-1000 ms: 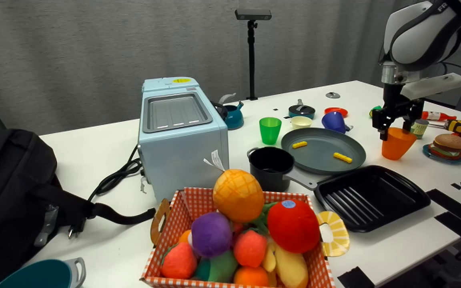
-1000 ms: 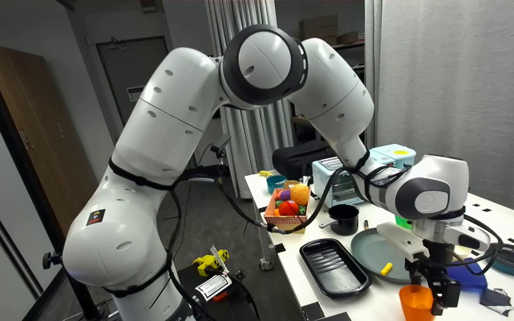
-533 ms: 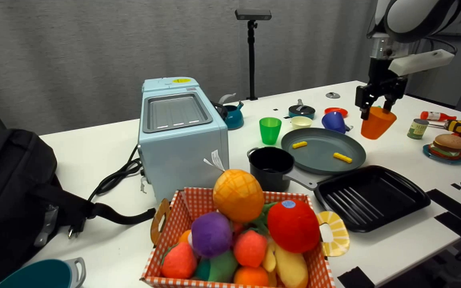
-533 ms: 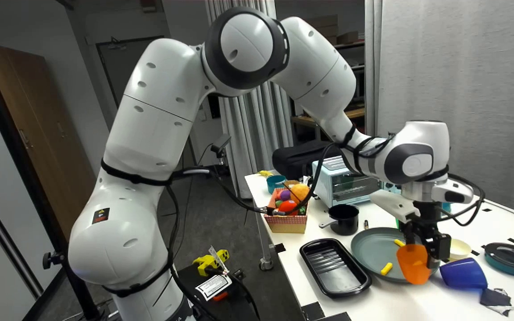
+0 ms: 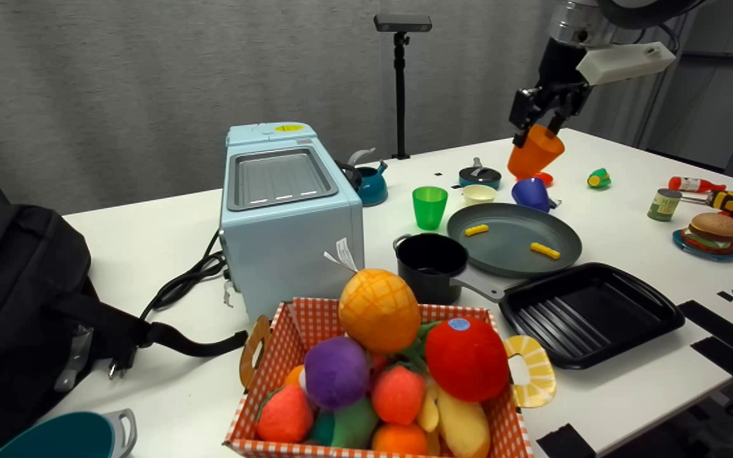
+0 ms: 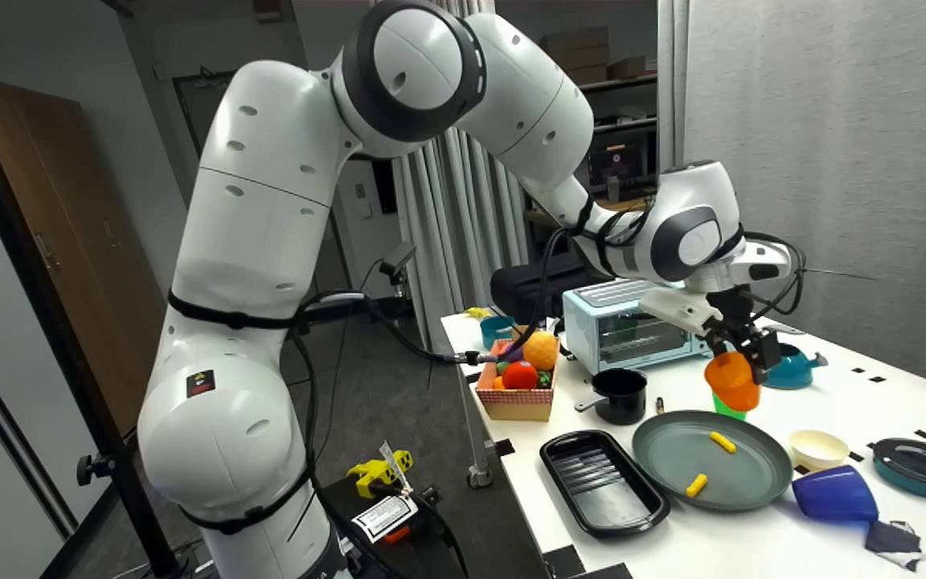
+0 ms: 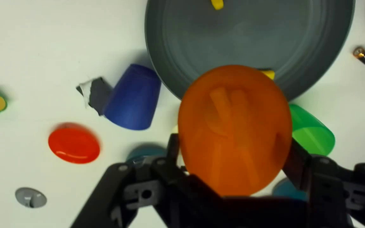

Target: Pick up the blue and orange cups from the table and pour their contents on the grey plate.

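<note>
The gripper clasps the translucent orange cup between its fingers, tilted in mid-air above the white table. Yellow rods lie on the round grey plate (rim raised); beside it the smooth blue cup lies tipped and the green cup stands upright.

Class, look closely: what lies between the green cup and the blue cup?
A cream bowl lies between the green cup and the blue cup, seen in an exterior view.

Grey pleated fabric curtain behind far edge of white flat tabletop. In an exterior view, dark grey floor beyond left edge; tall brown wooden cabinet well apart from it.
</note>
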`<state>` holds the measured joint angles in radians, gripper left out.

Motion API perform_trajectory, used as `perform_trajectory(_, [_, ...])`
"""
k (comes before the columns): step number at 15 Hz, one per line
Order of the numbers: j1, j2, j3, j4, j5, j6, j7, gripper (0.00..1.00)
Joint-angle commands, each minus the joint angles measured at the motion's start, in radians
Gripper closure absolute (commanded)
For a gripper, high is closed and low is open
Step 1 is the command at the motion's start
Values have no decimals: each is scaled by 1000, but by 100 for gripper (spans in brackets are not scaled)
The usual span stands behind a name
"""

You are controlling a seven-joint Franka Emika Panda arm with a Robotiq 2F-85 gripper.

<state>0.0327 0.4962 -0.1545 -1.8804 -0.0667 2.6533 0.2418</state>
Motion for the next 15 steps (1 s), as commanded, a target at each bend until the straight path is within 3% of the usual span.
perform_trajectory(1, [66, -18, -47, -46, -97, 210, 52, 49])
perform_trajectory(7, [212, -5, -226, -153, -184, 672, 98, 49])
perform_trajectory(11, [297, 6, -332, -242, -91, 993, 50, 49])
perform_trajectory(14, [300, 6, -328, -303, -43, 1183, 55, 49])
perform_trajectory(15, [174, -22, -162, -323, 53, 1225, -84, 49])
